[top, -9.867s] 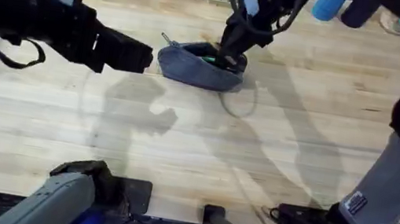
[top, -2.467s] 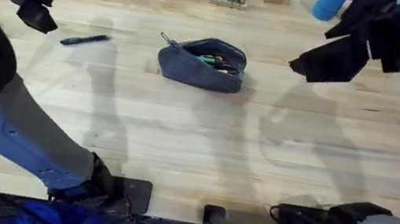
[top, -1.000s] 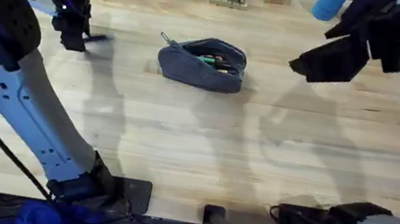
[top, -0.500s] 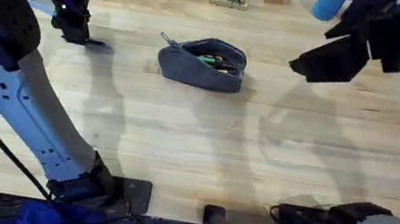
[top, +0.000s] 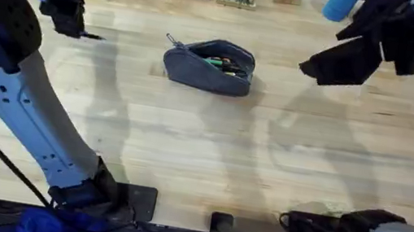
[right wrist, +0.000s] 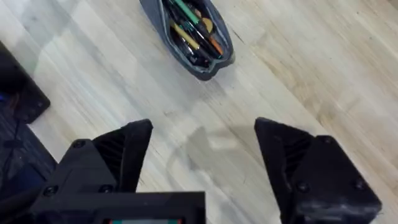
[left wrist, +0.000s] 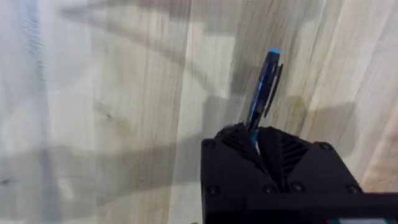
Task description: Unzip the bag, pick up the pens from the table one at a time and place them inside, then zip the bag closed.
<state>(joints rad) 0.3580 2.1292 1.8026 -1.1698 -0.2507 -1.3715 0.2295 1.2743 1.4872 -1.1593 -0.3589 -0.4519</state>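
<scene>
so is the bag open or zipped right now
Open. The bag gapes along its top in the overhead view, and the right wrist view looks straight into it at green, orange and yellow pens lying inside.

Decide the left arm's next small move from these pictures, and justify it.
Probably carry the dark pen across to the open bag: the left gripper is shut on it, and the bag sits unzipped with other pens already inside.
</scene>
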